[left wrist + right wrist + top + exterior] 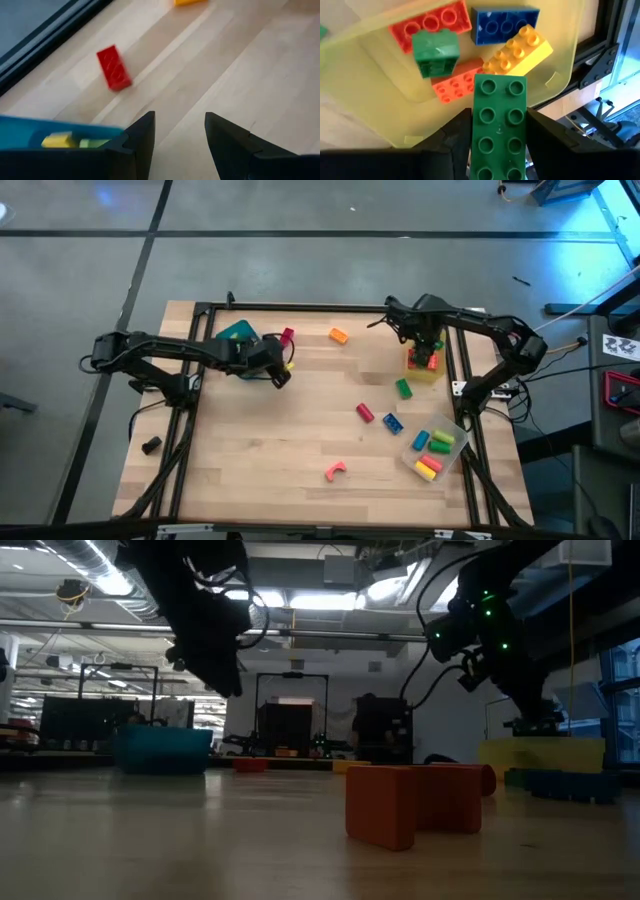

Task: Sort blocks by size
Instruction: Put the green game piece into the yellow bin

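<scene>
Right end effector [497, 145] holds a green brick [498, 125] between its fingers above the yellow tray [380, 60]; next, release it. Left end effector [180, 145] hangs open, empty.

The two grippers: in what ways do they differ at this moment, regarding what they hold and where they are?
The right gripper has a long green brick between its fingers; the left gripper stands open with nothing between them.
The right gripper is above the yellow tray, which already contains several bricks; the left gripper is over bare table beside the teal tray, facing a red brick.
Both are raised above the tabletop.
</scene>
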Available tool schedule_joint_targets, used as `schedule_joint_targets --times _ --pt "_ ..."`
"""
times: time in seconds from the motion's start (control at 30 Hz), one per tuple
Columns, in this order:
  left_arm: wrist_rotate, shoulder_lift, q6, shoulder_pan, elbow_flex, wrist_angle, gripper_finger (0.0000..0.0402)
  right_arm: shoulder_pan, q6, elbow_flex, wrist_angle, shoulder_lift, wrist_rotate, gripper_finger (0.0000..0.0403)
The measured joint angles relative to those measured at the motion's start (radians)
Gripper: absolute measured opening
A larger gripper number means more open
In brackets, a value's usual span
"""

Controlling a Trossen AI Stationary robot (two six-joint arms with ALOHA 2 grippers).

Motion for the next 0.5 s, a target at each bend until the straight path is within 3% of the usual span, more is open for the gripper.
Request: schedule_joint_targets --times 0.5 --pt "0.000 0.000 0.005 0.000 0.000 0.061 0.0157 0.000 0.002 0.000 0.065 0.000 -0.008 0.0168"
